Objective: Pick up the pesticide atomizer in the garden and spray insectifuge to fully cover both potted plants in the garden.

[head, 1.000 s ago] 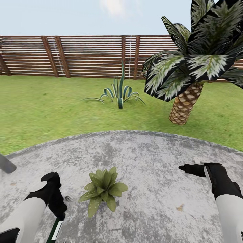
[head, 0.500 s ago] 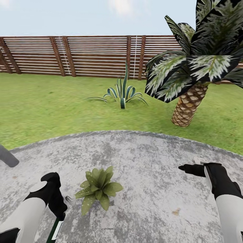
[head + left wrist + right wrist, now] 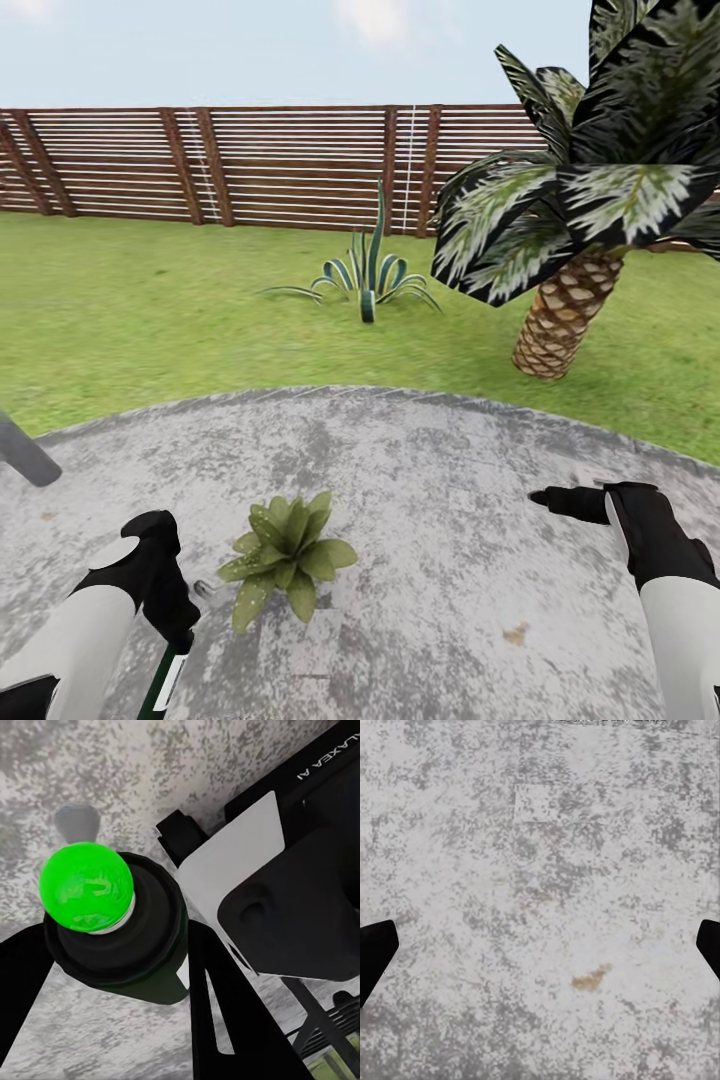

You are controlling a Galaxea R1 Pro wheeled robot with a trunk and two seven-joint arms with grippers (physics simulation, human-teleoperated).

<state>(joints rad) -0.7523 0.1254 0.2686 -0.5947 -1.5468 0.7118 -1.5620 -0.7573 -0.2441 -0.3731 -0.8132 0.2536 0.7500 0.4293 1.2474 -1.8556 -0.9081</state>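
The view had been swung left, the potted plant [image 3: 285, 557] shifted lower left, while the pesticide atomizer [image 3: 112, 922] was kept clamped in the left claw [image 3: 172, 640] and the right claw [image 3: 545, 496] was spread wide, empty.

Left tool [image 3: 172, 650] points downward, fingers [image 3: 225, 1020] closed around the pesticide atomizer [image 3: 112, 922]. Right tool [image 3: 545, 496] is angled inward and down, fingers [image 3: 375, 952] spread wide apart, nothing between them.

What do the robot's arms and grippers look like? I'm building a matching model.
Both arms have smooth white forearm shells ending in glossy black wrists. The left gripper and right gripper are black with flat, slim black fingers. In the left wrist view, a white panel sits on the black housing, which carries white "GALAXEA" lettering. No loose cables show.
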